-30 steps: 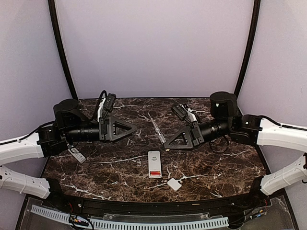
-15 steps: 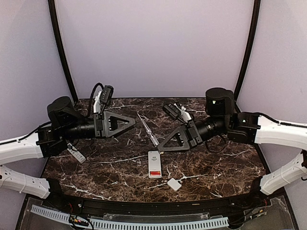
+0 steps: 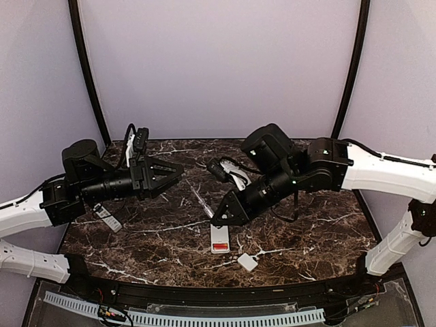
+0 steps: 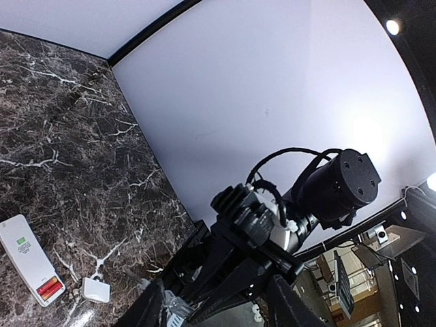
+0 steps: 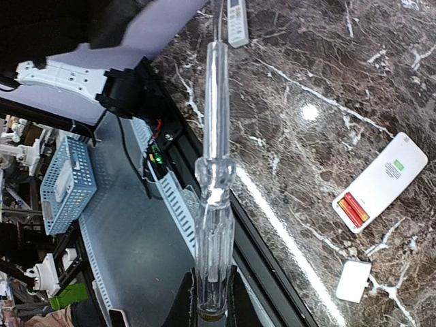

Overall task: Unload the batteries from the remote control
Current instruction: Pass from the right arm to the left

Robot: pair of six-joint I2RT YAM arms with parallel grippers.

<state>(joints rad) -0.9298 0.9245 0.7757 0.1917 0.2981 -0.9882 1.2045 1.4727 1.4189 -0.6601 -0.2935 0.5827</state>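
A white remote (image 3: 219, 236) lies face down near the table's front, its compartment open with red batteries (image 3: 219, 246) inside. It also shows in the right wrist view (image 5: 381, 182), with the batteries (image 5: 353, 209), and in the left wrist view (image 4: 27, 255). Its small white cover (image 3: 248, 261) lies to the right of it. My right gripper (image 3: 221, 216) is shut on a clear-handled screwdriver (image 5: 212, 204), just above the remote's far end; the screwdriver's shaft points up-left (image 3: 199, 198). My left gripper (image 3: 178, 173) is open and empty, held above the table's left half.
A second, grey remote (image 3: 107, 219) lies at the left by the left arm; it also shows at the top of the right wrist view (image 5: 236, 24). The table's black front rim (image 3: 218, 293) runs below the cover. Purple walls close in the back and sides.
My right arm has swung left and down with the screwdriver, ending over the white remote. My left gripper has turned and drawn back slightly. The remote and cover have not moved.
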